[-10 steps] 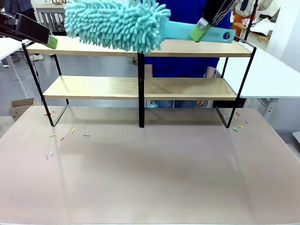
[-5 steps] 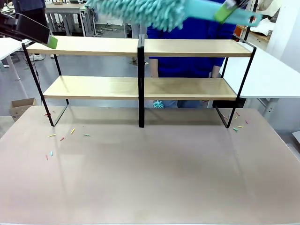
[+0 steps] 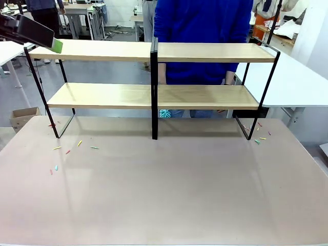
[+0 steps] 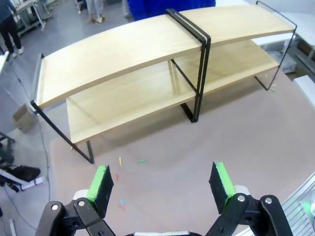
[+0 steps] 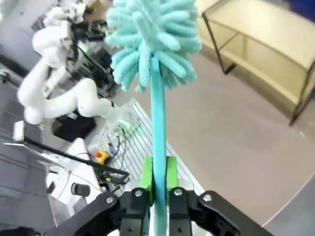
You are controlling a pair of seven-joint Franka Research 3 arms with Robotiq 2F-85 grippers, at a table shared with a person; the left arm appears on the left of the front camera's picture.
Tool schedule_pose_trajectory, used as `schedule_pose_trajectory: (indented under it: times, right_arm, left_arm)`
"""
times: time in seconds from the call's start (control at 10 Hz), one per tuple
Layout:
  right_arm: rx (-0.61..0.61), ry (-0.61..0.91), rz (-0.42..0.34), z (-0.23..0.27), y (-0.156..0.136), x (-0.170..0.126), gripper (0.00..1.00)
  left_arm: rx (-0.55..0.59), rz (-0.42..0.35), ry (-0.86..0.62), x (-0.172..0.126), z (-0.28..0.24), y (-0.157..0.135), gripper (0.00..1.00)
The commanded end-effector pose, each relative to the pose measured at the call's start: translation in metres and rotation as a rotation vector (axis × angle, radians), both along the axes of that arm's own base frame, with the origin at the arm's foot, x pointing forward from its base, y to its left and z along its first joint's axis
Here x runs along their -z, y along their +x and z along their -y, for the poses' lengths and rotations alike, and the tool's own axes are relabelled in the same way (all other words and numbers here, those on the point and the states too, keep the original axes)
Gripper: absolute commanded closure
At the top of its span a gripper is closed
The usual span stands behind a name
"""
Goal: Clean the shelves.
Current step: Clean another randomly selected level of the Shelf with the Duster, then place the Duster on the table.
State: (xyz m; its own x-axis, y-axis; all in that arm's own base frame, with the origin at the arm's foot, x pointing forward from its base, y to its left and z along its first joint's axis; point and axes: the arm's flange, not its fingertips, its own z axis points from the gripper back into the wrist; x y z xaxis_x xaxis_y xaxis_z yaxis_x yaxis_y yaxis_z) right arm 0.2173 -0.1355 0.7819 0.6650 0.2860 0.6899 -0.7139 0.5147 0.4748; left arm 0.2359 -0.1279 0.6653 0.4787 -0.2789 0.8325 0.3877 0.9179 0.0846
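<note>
Shelves point(image 3: 102, 50): light-wood boards, thin black frame, black centre post.
Table point(image 3: 169, 195): dull pinkish-beige, with red, yellow and teal flecks point(image 3: 66, 151) at 9 o'clock.
Duster point(image 5: 151, 37): teal fringed head, teal handle.
Right gripper point(image 5: 157, 184): black, green pads.
Person's top point(image 3: 202, 23): blue.

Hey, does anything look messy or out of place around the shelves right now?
Yes. Small coloured scraps lie scattered on the table by the left foot of the shelves, and a few more by the right foot. Both boards look bare and straight.
</note>
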Motion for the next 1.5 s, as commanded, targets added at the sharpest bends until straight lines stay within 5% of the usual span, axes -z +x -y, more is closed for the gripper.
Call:
schedule_pose_trajectory:
  times: [0.0,0.2,0.4,0.5,1.4]
  right_arm:
    - [0.036,0.029,0.002,0.05,-0.001,0.037,0.87]
    - [0.034,0.103,-0.05,0.091,-0.014,0.117,0.87]
    - [0.068,0.251,0.019,0.096,-0.012,0.17,0.87]
    - [0.07,0.126,-0.058,0.106,-0.023,0.122,0.87]
    - [0.07,0.126,-0.058,0.106,-0.023,0.122,0.87]
  left_arm:
    - [-0.011,0.001,-0.001,0.0,0.0,0.001,0.0]
    - [-0.011,0.001,-0.001,0.0,0.0,0.001,0.0]
    - [-0.011,0.001,-0.001,0.0,0.0,0.001,0.0]
    - [-0.011,0.001,-0.001,0.0,0.0,0.001,0.0]
    - [-0.011,0.001,-0.001,0.0,0.0,0.001,0.0]
